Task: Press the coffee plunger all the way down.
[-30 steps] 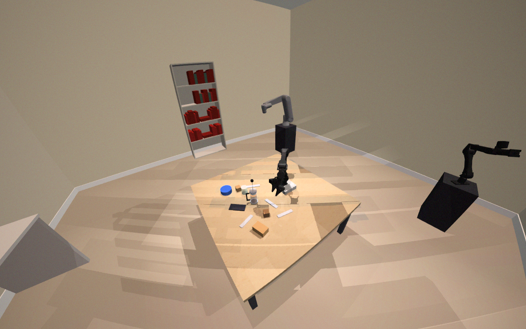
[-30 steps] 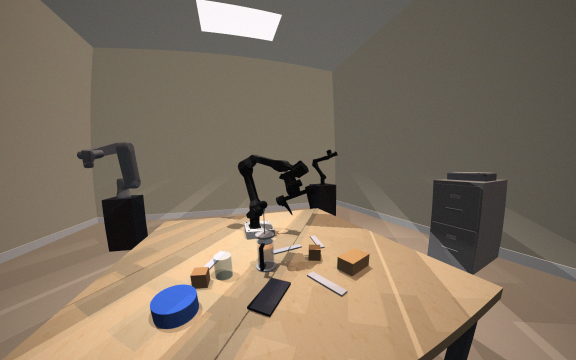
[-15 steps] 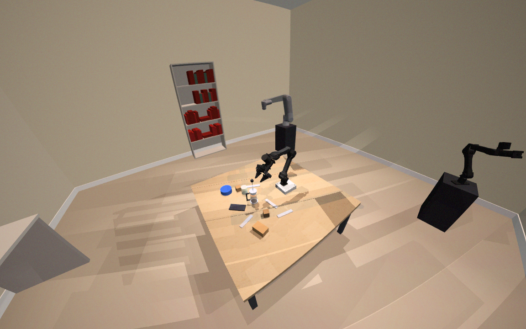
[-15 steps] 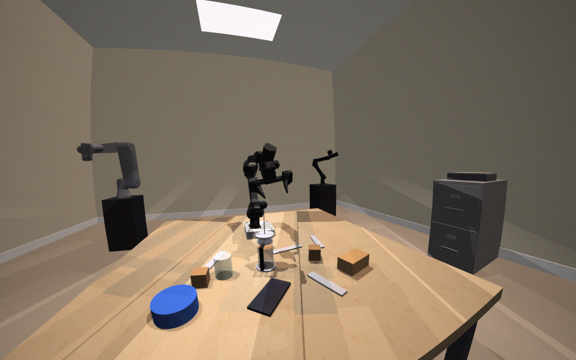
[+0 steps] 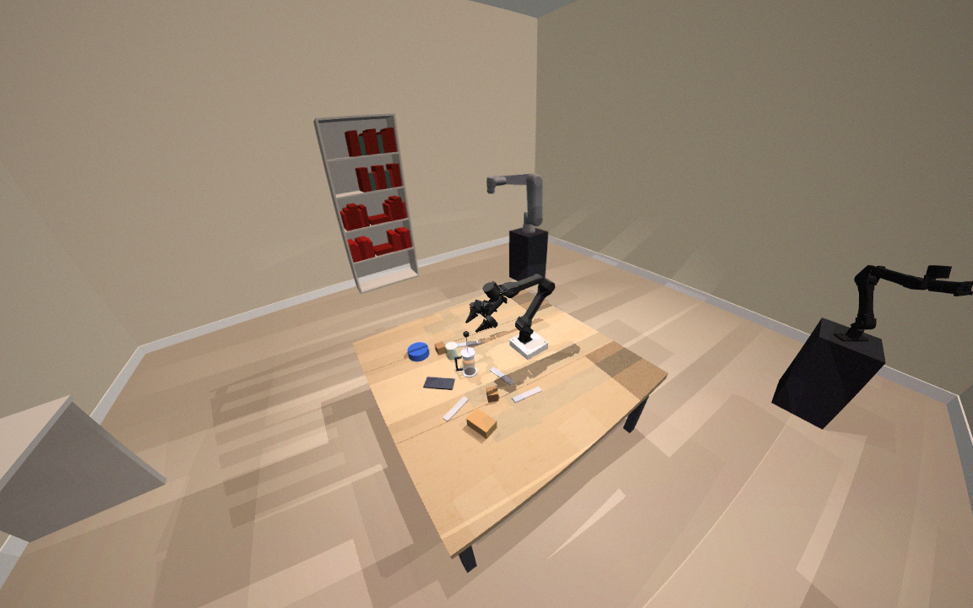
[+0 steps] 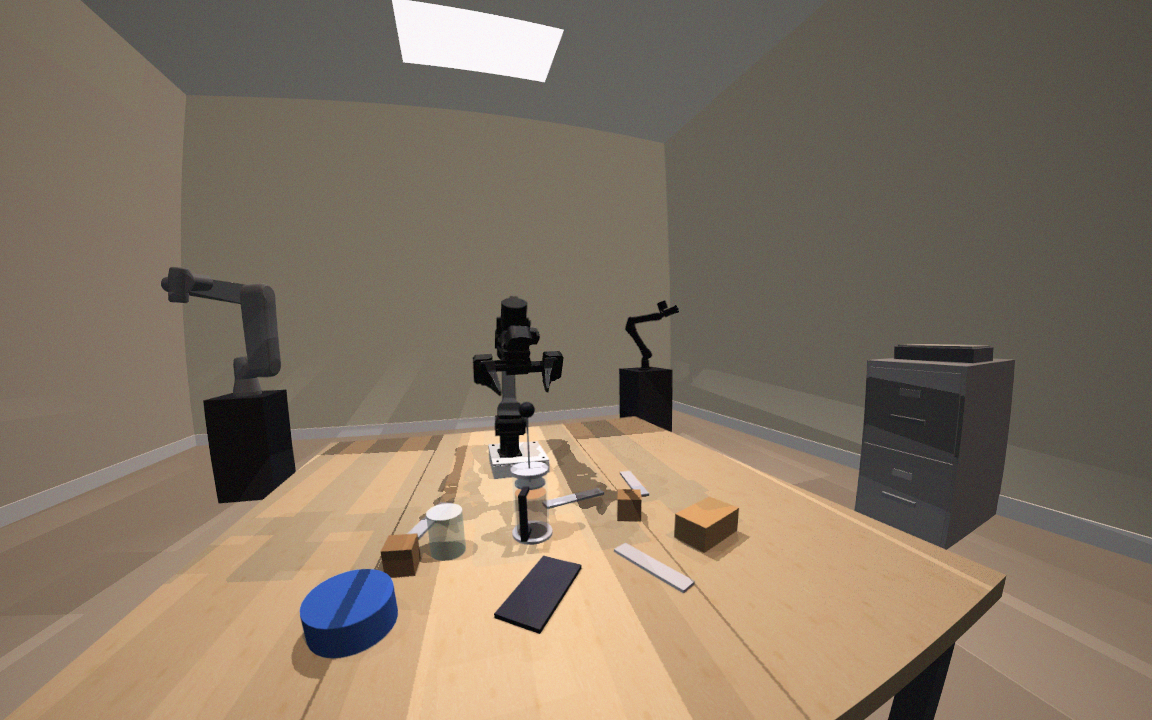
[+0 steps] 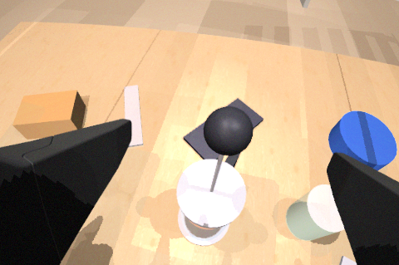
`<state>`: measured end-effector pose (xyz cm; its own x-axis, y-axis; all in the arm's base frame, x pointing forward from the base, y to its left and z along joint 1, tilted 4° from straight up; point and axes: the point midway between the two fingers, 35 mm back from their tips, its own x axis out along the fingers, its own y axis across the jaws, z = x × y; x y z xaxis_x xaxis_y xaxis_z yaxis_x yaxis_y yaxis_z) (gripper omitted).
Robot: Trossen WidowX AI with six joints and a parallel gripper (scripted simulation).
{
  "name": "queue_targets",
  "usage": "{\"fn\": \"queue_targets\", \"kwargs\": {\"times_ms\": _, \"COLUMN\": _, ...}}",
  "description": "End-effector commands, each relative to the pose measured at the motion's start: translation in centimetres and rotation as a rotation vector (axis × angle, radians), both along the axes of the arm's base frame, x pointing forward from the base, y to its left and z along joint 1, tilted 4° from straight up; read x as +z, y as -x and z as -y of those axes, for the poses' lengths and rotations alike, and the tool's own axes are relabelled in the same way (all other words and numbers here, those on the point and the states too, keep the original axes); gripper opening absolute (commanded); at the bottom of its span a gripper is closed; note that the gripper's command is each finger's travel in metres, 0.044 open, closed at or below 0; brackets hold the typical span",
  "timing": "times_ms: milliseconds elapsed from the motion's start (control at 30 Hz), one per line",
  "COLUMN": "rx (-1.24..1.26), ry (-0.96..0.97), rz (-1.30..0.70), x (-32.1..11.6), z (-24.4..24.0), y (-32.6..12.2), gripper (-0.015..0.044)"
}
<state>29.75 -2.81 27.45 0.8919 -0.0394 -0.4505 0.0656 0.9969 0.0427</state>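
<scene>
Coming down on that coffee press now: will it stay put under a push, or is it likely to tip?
The coffee press looks tall on a narrow base, so an off-centre push could tip it. Its knob is round on a thin raised rod, so contact may slide off. The open gripper hangs above, so a straight vertical push seems safest.

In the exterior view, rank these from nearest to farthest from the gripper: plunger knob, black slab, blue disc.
1. Plunger knob: just below the open gripper, atop the press.
2. Black slab: flat on the table in front of the press, toward the camera.
3. Blue disc: near the table's front left edge, farthest out.
</scene>
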Motion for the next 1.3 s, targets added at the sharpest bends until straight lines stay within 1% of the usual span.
{"fn": "queue_targets", "kwargs": {"times_ms": 0, "rx": 0.002, "ry": 0.008, "rz": 0.013, "x": -0.8, "z": 0.0, "y": 0.1, "gripper": 0.0440}}
{"fn": "queue_targets", "kwargs": {"times_ms": 967, "rx": 0.002, "ry": 0.009, "rz": 0.016, "x": -2.6, "z": 0.2, "y": -3.5, "gripper": 0.0440}}
{"fn": "queue_targets", "kwargs": {"times_ms": 1267, "rx": 0.002, "ry": 0.009, "rz": 0.016, "x": -2.6, "z": 0.2, "y": -3.5, "gripper": 0.0204}}
